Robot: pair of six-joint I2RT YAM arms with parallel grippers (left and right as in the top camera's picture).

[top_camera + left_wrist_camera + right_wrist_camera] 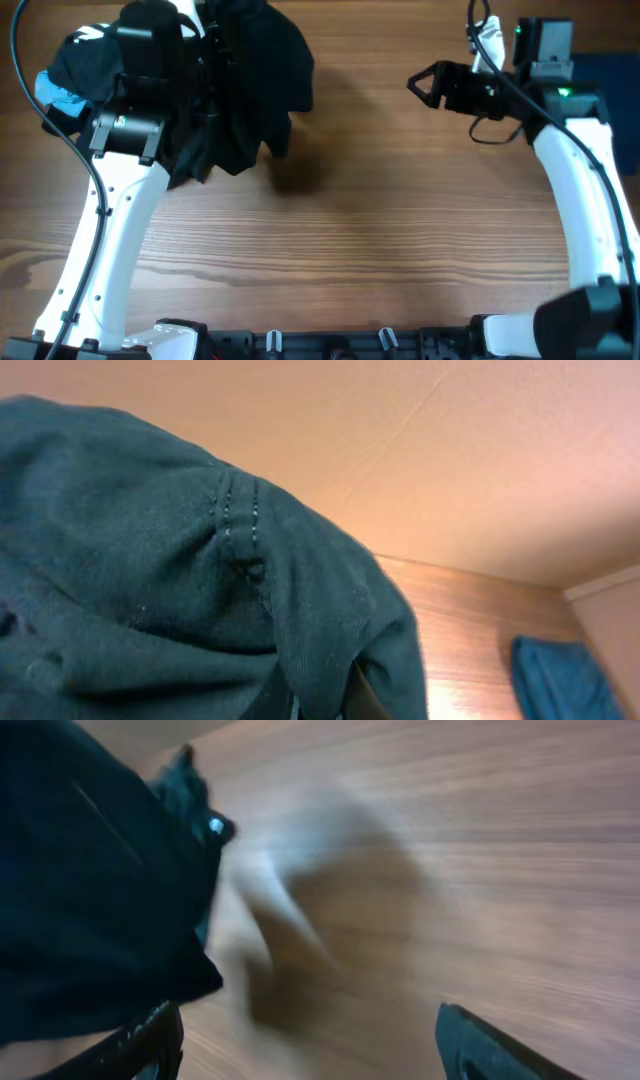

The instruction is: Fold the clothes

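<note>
The left end effector [214, 72], pressed together, pinches a dark garment [255, 90] that hangs bunched above the wooden surface [350, 240] in the upper left of the overhead frame, while the right end effector [424, 85], at upper right, stands spread wide, well apart from the cloth.

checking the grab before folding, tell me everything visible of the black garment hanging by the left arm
The soft black fabric garment hangs bunched and crumpled, seemingly lifted above the wooden table, casting a shadow there. It drapes over the end of the white left arm. Close up, its knit looks matte, with a seam and rows of stitching.
</note>
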